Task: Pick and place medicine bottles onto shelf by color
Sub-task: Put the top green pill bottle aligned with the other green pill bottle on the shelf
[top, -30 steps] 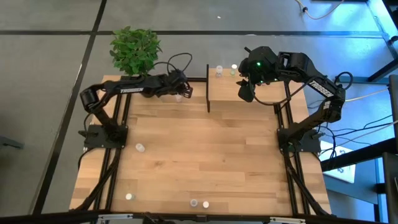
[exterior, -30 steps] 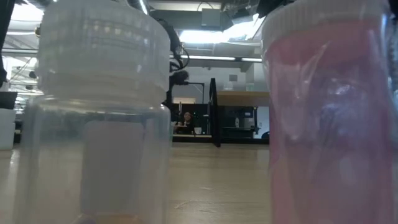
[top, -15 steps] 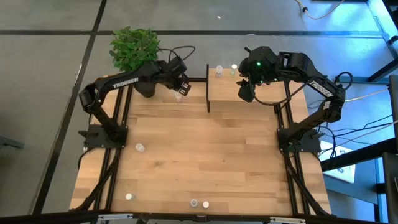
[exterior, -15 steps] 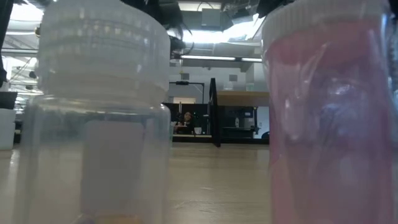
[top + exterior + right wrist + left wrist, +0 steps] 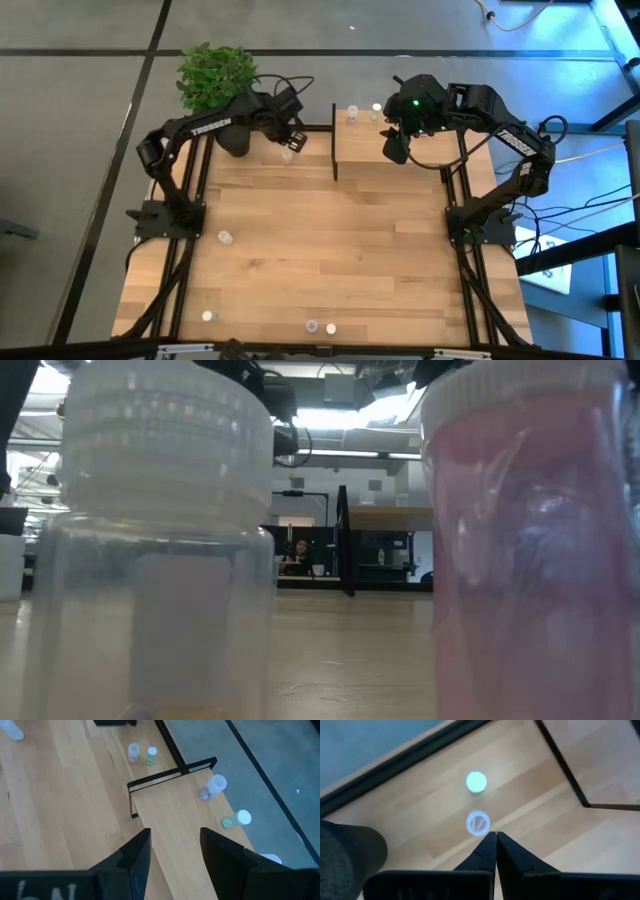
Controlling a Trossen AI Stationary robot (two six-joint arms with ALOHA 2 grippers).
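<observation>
Although the high view showed the left gripper (image 5: 291, 137) hanging over the upper left of the table, just beside a small bottle (image 5: 288, 156) near the left edge of the shelf (image 5: 372, 160), nothing there showed it holding anything; the right gripper (image 5: 395, 147) hovered over the shelf's right part, two bottles (image 5: 352, 113) stood at the shelf's far edge near top centre, and loose bottles (image 5: 226, 237) lay scattered toward the lower left and bottom of the frame. In the low view, two bottles filled the frame, a white-capped bottle (image 5: 160, 550) at left and a pink-tinted bottle (image 5: 530, 550) at right, with the shelf only a thin pale slab in the middle distance. In the left wrist view the fingers (image 5: 487, 852) were clenched together on nothing, their tips just short of a pink-centred bottle (image 5: 478, 823), with a green-capped bottle (image 5: 476, 781) beyond it (both standing free on the wood). To do this pick well, I judged the jaws would have to reopen, centre on one cap and drop straight down so the neighbour was not knocked. In the right wrist view the right fingers (image 5: 140, 855) stood apart and empty above the shelf.
</observation>
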